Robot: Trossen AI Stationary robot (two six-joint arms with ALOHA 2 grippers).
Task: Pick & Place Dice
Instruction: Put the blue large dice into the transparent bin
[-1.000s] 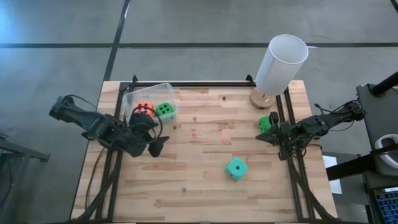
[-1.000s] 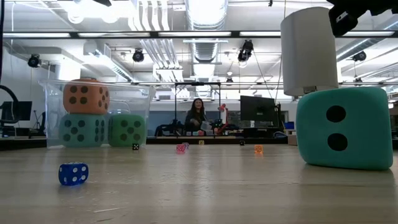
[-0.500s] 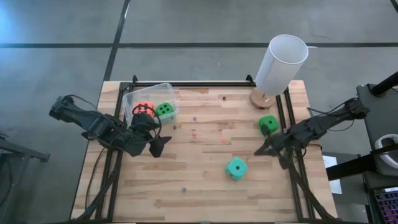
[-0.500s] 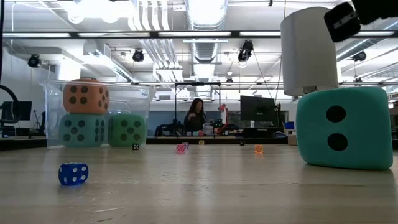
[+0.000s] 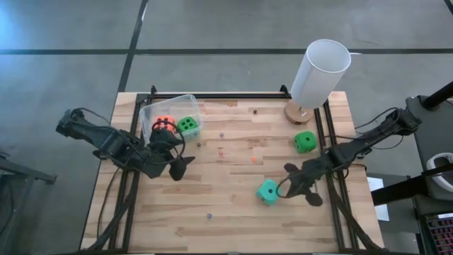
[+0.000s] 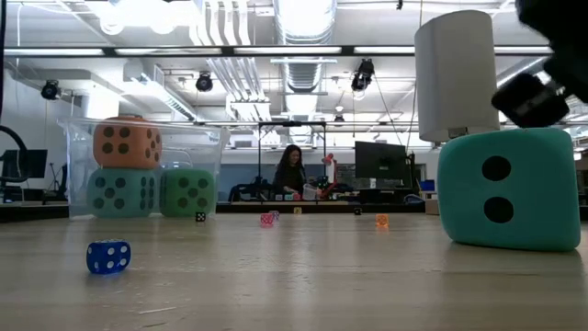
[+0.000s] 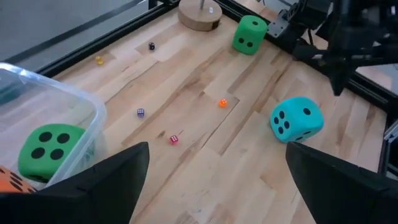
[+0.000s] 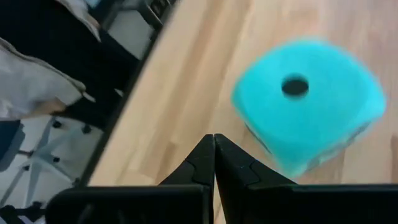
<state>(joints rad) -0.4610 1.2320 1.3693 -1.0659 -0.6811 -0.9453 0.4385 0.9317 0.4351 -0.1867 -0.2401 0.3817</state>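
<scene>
Dice, seemingly five: teal die [image 5: 267,191] outermost

Blurred in the right wrist view: teal die [image 8: 309,121], soft edges at about 2 o'clock from the right gripper [image 8: 214,163]. Cut off by the edge in the left wrist view: orange die [image 7: 10,182], only a sliver at 8 o'clock, and the clear tub [image 7: 59,102]. Mostly out of frame in the low view: dark arm [image 6: 542,78] at 2 o'clock. Too small for pip counts: tiny dice [image 5: 221,150] scattered on the counter [image 5: 226,205].
</scene>
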